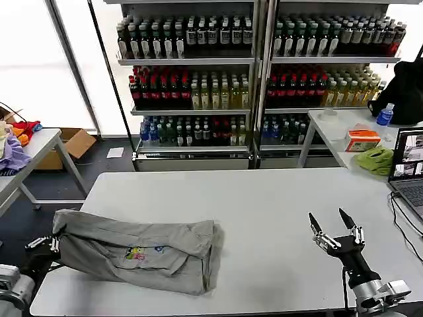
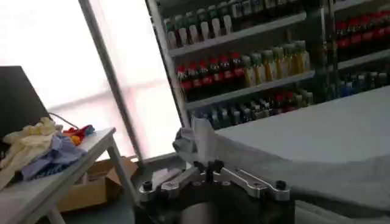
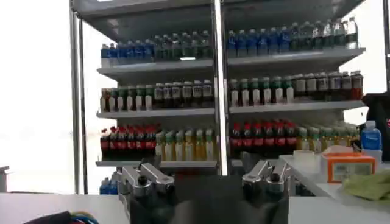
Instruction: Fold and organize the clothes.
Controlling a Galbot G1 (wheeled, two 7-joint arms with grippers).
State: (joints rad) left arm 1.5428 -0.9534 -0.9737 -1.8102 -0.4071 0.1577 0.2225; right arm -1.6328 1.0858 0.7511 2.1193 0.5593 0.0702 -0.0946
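Note:
A light grey shirt [image 1: 112,241] lies bunched lengthwise on the front left of the white table [image 1: 264,198], its small multicoloured print [image 1: 142,252] facing up. My left gripper [image 1: 41,244] is at the shirt's left end, off the table's edge. In the left wrist view this gripper [image 2: 207,165] is shut, with a fold of the shirt [image 2: 198,137] rising from between its fingertips. My right gripper [image 1: 327,218] hovers over the table's front right, well away from the shirt. It is open with nothing between its fingers [image 3: 143,178].
Shelves of bottles [image 1: 251,72] stand behind the table. A side table at the left holds a pile of coloured cloths [image 1: 13,148], with a cardboard box [image 1: 76,142] beside it. At the right are a laptop [image 1: 410,165], a cable [image 1: 403,221], a green cloth [image 1: 375,160] and an orange box [image 1: 362,139].

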